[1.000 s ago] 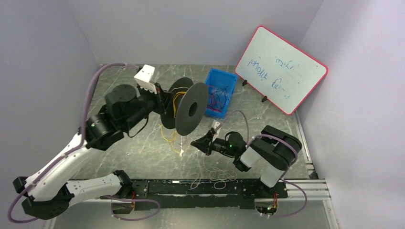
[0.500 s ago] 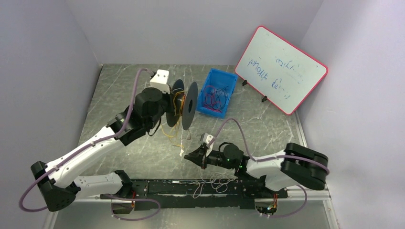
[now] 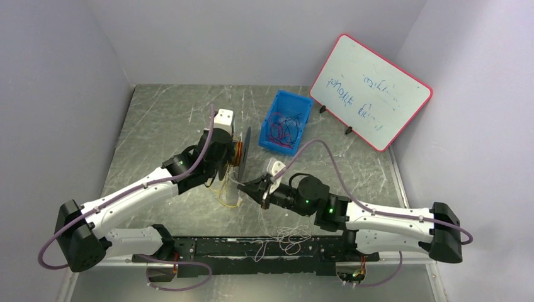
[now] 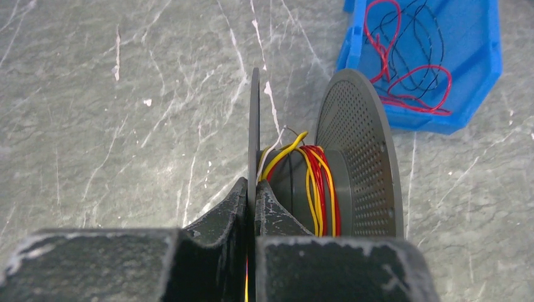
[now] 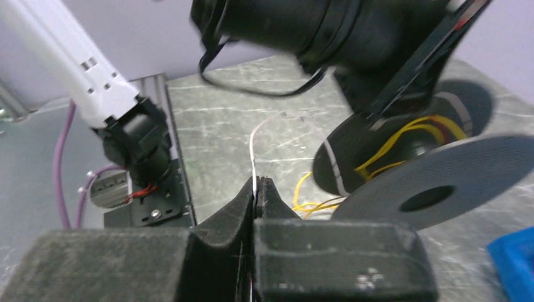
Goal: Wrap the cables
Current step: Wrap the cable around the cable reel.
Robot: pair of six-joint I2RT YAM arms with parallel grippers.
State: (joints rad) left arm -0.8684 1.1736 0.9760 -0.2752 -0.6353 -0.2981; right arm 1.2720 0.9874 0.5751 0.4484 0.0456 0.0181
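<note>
A dark grey spool (image 3: 243, 154) with two round flanges is held on edge above mid-table; red and yellow cables (image 4: 313, 182) are wound on its hub, and a white one too. My left gripper (image 4: 254, 189) is shut on the spool's near flange (image 4: 254, 126). My right gripper (image 5: 256, 184) is shut on a white cable (image 5: 252, 148) that curves up toward the spool (image 5: 434, 182); in the top view this gripper (image 3: 242, 187) sits just right of and below the spool. Loose yellow cables (image 3: 225, 190) trail on the table under the spool.
A blue bin (image 3: 289, 123) with red and black wires stands behind right of the spool, also in the left wrist view (image 4: 441, 56). A red-framed whiteboard (image 3: 370, 91) leans at the back right. Thin white wire loops (image 3: 286, 238) lie on the front rail.
My left arm has lowered the spool toward mid-table, turning it edge-on. My right arm has risen, bringing its gripper up close to the spool.
</note>
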